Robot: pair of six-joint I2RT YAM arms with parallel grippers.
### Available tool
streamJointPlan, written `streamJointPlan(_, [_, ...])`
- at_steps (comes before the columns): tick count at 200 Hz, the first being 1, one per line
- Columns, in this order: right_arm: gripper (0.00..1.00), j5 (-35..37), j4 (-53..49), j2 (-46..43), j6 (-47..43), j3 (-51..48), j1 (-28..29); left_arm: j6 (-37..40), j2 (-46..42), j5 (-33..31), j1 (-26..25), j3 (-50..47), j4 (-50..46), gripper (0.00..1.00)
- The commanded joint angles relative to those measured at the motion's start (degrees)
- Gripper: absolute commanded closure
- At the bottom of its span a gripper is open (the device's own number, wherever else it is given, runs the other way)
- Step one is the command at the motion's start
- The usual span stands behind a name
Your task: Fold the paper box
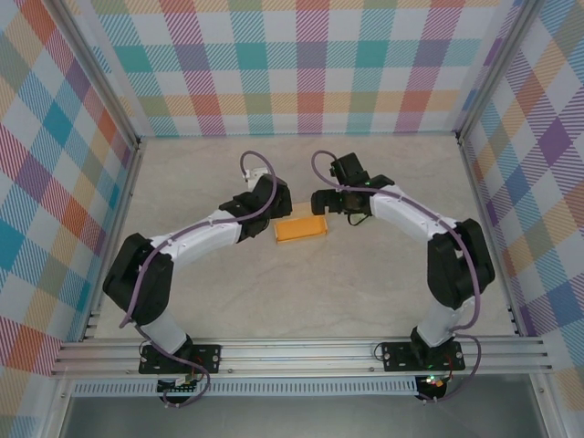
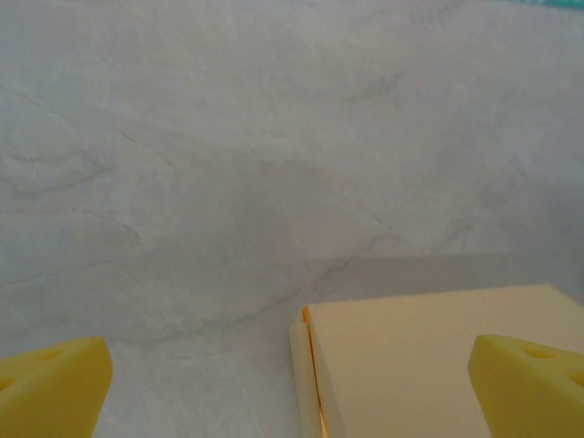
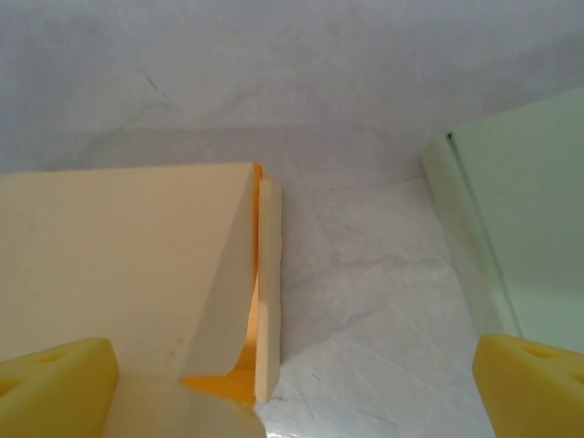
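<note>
The paper box (image 1: pixel 301 228) lies flat on the table as a small orange rectangle between my two arms. My left gripper (image 1: pixel 273 213) hangs over its left end and my right gripper (image 1: pixel 320 202) over its far right corner. In the left wrist view the box (image 2: pixel 438 365) shows pale cream with an orange seam, its corner between the wide-apart yellow fingertips (image 2: pixel 55 388); the left gripper (image 2: pixel 292 392) is open and holds nothing. In the right wrist view a box (image 3: pixel 119 255) flap stands slightly ajar, showing the orange inside, by the left fingertip (image 3: pixel 55 388). The right gripper (image 3: pixel 292 392) is open.
The marbled grey table (image 1: pixel 301 301) is ringed by plaid walls (image 1: pixel 301 64). A pale greenish panel (image 3: pixel 529 228) with a seam stands at the right of the right wrist view. A metal rail (image 1: pixel 301 351) with both arm bases runs along the near edge.
</note>
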Motion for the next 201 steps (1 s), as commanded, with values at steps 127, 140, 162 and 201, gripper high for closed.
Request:
streamJointPlan(127, [0.32, -7.70, 3.81, 3.68, 1.21, -5.63, -0.50, -6.56, 4.03, 5.91, 0.73, -8.91, 2.91, 0.12])
streamJointPlan(140, [0.33, -8.23, 4.16, 4.00, 1.31, -5.99, -0.49, -7.00, 4.26, 6.11, 0.74, -9.61, 3.38, 0.13])
streamJointPlan(162, [0.33, -9.05, 5.32, 4.24, 1.73, -7.12, -0.49, -7.40, 4.23, 6.26, 0.74, -10.78, 4.05, 0.15])
streamJointPlan(201, [0.34, -10.24, 5.97, 4.26, 2.51, -8.19, -0.46, -7.71, 3.78, 6.83, 0.74, -11.93, 4.61, 0.20])
